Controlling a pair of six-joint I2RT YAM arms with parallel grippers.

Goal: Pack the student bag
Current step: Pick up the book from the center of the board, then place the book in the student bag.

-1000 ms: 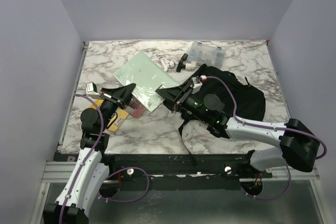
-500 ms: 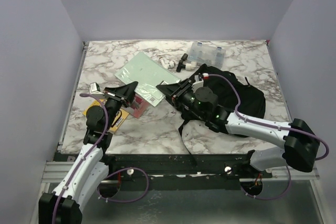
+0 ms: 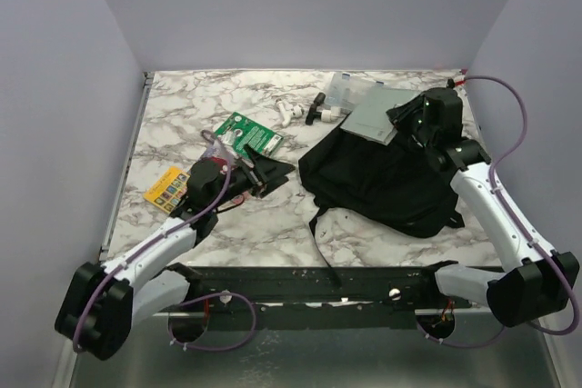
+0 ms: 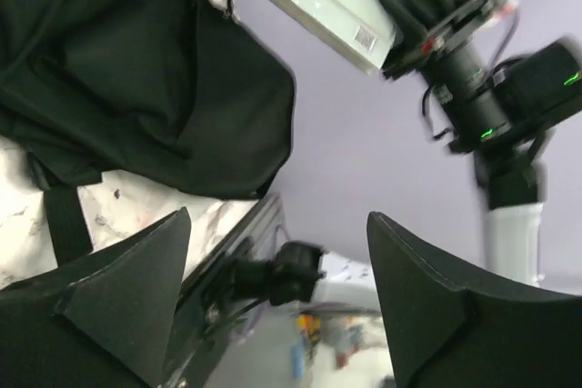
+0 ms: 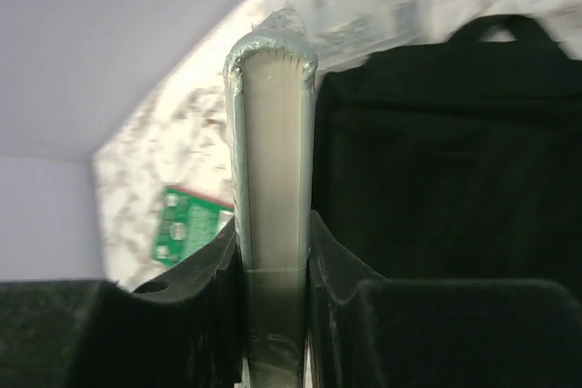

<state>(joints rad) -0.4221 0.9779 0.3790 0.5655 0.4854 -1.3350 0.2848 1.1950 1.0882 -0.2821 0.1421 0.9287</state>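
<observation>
One book (image 3: 371, 115), clamped by right gripper (image 5: 273, 256) at bag's (image 3: 382, 179) twelve o'clock, may snag the limp fabric; left gripper (image 4: 277, 243) gapes empty.

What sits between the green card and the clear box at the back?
Top view: between green card and clear box, two small things lie on the marble table: a white piece and a black-and-white piece.

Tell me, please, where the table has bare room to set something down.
Bare marble tabletop lies in the far-left corner, beyond the green printed card packet, and in the near strip between the left arm and the large black fabric backpack. The far middle is crowded: a clear plastic compartment box, and the pale green book in the right end effector.
</observation>
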